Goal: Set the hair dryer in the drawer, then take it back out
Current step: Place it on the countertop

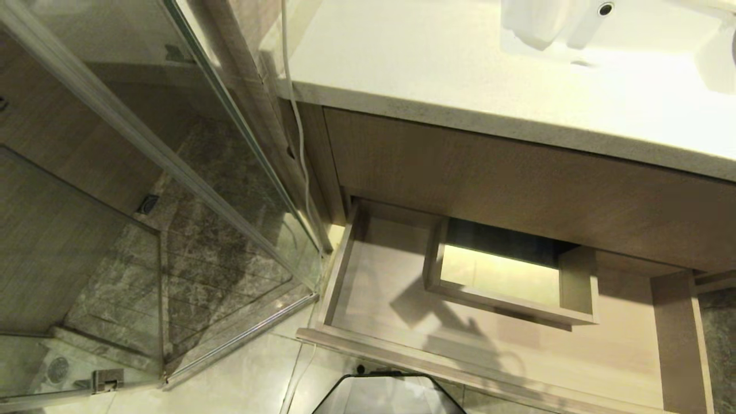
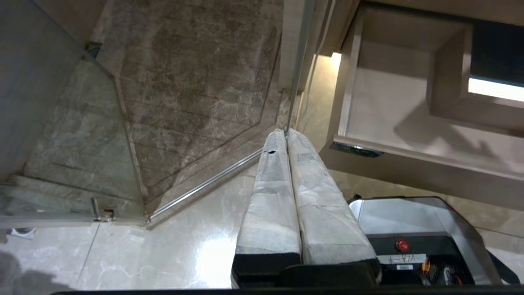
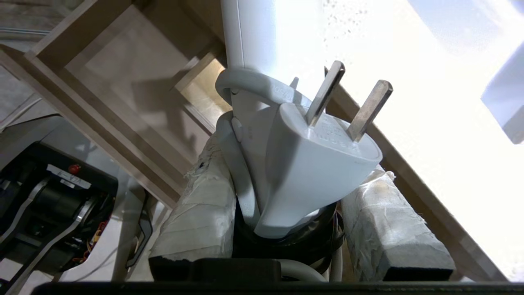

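hair dryer [image 3: 266, 45] is clamped in the right gripper [image 3: 286, 205], seen only in the right wrist view: its white body rises between the two wrapped fingers [image 3: 200, 205], which press on either side of it. plug [image 3: 315, 164] sits against the dryer just above the fingers, its two flat prongs pointing up and to the right in the picture, with a loop of cord [image 3: 249, 82] bent round behind it. dryer is out of the drawer, held in the air with the open drawer and the counter edge behind it.

left gripper [image 2: 286, 133] hangs over the pale floor tiles [image 2: 163, 254], fingers pressed together, holding nothing. base [image 2: 413, 229] of the robot lies below it, with a red button on its dark top.

drawer [image 1: 368, 270] stands pulled out below the vanity, nothing lying in it. boxed cut-out [image 1: 506, 276] sits at its back half, open to a lit floor beneath. shadow of the arm falls across the drawer bottom.

taller wood front panel [image 1: 517, 184] is above the drawer. counter [image 1: 431, 63] runs over that, with the sink [image 1: 632, 63] at its far right.

glass shower screen [image 1: 144, 172] stands left of the vanity, dark marbled floor behind it. thin white cable [image 1: 296, 115] hangs down between the screen and the vanity.
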Robot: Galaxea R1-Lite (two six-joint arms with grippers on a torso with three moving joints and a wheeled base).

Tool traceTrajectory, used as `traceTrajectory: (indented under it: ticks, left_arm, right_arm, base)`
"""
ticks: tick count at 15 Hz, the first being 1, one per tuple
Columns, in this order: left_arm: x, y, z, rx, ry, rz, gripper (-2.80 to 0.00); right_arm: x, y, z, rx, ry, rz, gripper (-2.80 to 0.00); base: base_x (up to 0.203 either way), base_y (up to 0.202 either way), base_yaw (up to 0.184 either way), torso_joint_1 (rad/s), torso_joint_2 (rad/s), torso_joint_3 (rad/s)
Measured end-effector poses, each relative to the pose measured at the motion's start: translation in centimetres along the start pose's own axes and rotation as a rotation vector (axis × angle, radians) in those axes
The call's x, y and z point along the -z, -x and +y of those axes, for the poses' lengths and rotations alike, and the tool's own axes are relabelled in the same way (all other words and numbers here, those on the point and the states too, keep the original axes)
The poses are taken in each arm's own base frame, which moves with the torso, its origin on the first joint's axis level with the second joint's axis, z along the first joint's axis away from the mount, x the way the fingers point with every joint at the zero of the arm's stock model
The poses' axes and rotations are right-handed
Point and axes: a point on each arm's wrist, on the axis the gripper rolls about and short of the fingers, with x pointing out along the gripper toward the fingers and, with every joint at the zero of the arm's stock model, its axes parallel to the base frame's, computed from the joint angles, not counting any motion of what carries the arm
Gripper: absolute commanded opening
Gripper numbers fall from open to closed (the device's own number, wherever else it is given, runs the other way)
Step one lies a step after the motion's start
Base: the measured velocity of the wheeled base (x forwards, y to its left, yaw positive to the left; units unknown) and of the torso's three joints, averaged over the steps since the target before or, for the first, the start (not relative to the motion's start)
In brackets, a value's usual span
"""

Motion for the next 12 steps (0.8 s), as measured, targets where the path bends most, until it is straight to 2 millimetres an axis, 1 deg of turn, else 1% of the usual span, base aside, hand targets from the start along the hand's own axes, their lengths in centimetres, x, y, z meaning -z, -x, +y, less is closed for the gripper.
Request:
traceTrajectory:
  ticks: [10, 12]
  left_arm:
    - [0.01, 0.00, 0.00, 0.000, 0.000, 0.000, -2.80]
    - [0.02, 0.00, 0.00, 0.000, 0.000, 0.001, -2.80]
  right_arm:
    - [0.28, -0.32, 0.04, -0.011, -0.021, 0.016, -2.80]
    - [0.20, -0.23, 0.07, -0.019, -0.018, 0.004, -2.80]
  base:
    - [0.000, 0.000, 0.000, 0.004, -0.01, -0.002]
    - [0.000, 0.000, 0.000, 0.143, 0.04, 0.186]
